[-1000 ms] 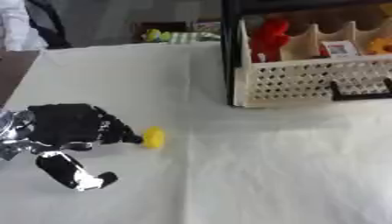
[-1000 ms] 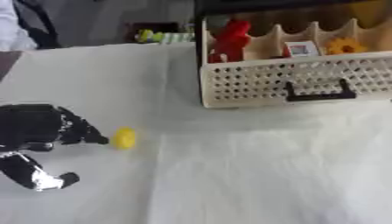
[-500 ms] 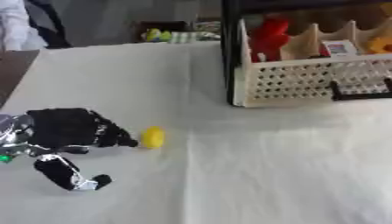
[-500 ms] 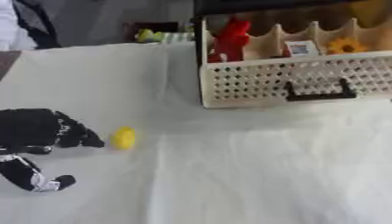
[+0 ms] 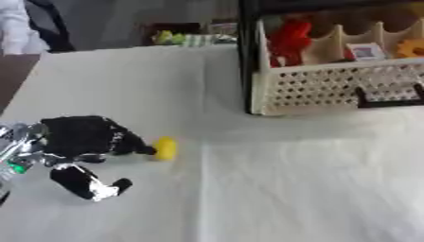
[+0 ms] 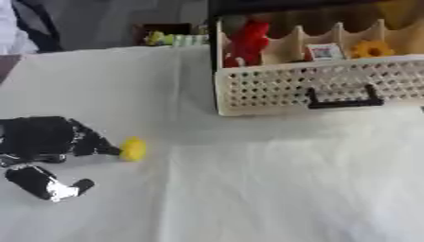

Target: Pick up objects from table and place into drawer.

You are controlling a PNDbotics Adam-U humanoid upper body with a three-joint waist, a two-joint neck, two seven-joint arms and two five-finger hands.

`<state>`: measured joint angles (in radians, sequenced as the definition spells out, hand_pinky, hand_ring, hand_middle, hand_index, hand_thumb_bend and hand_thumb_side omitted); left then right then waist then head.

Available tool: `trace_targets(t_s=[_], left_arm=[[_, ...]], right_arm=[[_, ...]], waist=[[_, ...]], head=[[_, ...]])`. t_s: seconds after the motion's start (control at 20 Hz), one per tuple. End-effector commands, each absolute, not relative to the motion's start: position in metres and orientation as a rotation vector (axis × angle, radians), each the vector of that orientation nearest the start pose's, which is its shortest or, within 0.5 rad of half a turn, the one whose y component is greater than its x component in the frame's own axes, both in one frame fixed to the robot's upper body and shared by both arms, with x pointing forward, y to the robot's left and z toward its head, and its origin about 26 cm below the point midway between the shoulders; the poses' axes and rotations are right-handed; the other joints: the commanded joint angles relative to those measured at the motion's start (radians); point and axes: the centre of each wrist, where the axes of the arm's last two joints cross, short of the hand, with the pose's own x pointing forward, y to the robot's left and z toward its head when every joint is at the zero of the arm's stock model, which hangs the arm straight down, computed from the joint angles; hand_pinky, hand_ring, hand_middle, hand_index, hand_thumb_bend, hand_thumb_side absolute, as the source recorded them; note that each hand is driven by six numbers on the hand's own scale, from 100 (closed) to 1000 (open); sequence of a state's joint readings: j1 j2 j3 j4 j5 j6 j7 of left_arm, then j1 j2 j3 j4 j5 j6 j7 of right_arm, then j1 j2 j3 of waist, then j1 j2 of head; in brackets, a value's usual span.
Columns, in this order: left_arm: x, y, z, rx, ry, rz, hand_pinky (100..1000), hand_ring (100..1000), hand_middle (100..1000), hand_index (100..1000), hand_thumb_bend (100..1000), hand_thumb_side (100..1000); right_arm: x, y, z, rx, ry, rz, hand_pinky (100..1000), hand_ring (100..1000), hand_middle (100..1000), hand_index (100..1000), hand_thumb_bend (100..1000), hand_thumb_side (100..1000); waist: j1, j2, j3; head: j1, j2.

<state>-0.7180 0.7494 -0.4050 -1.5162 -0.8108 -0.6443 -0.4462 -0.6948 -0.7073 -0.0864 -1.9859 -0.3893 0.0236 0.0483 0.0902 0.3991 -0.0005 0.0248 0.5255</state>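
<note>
A small yellow object (image 5: 165, 148) lies on the white tablecloth at the left. My left hand (image 5: 83, 137), black, comes in from the left edge with its fingers stretched toward the object, and the fingertips reach its left side. The thumb (image 5: 87, 184) hangs apart below, so nothing is gripped. The drawer (image 6: 331, 90), a white perforated box with a black handle (image 6: 344, 99), stands pulled out at the upper right. Inside it are a red object (image 6: 248, 40), a small card (image 6: 323, 51) and an orange flower (image 6: 370, 48). My right hand shows in no view.
A dark frame rises above the drawer. Yellow-green items (image 5: 178, 38) lie beyond the table's far edge. The table's left edge (image 5: 25, 80) runs diagonally at the upper left. White cloth (image 5: 290, 179) stretches between the yellow object and the drawer.
My left hand drew back a little from the yellow object half a second ago and now has its fingertips at it again. The object has stayed where it was.
</note>
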Motion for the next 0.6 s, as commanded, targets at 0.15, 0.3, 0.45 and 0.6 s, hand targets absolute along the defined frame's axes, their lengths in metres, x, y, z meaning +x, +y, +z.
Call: trace_targets(t_s=[0.15,0.3,0.45,0.6], left_arm=[[0.394,0.277,0.237,-0.961,1.706,2.657,532,723,768,1000,176,853],[0.395,0.277,0.235,-0.979,1.74,2.63,517,709,761,1000,157,861],[0.395,0.277,0.231,-0.983,1.768,2.616,536,731,790,1000,158,940],[0.395,0.277,0.228,-0.981,1.794,2.608,534,731,788,1000,141,981]], right_arm=[[0.286,-0.292,0.371,0.071,3.511,-0.821,464,597,213,521,183,1000],[0.286,-0.292,0.371,0.068,3.514,-0.821,466,598,213,519,178,1000],[0.286,-0.293,0.37,0.068,3.518,-0.818,466,598,213,516,175,1000],[0.287,-0.293,0.37,0.066,3.523,-0.813,467,599,213,515,171,1000]], waist=[[-0.001,-0.018,-0.001],[-0.002,-0.017,-0.003],[-0.002,-0.016,-0.004],[-0.001,-0.015,-0.003]], head=[[0.002,-0.003],[0.002,-0.003],[0.002,-0.006],[0.002,-0.012]])
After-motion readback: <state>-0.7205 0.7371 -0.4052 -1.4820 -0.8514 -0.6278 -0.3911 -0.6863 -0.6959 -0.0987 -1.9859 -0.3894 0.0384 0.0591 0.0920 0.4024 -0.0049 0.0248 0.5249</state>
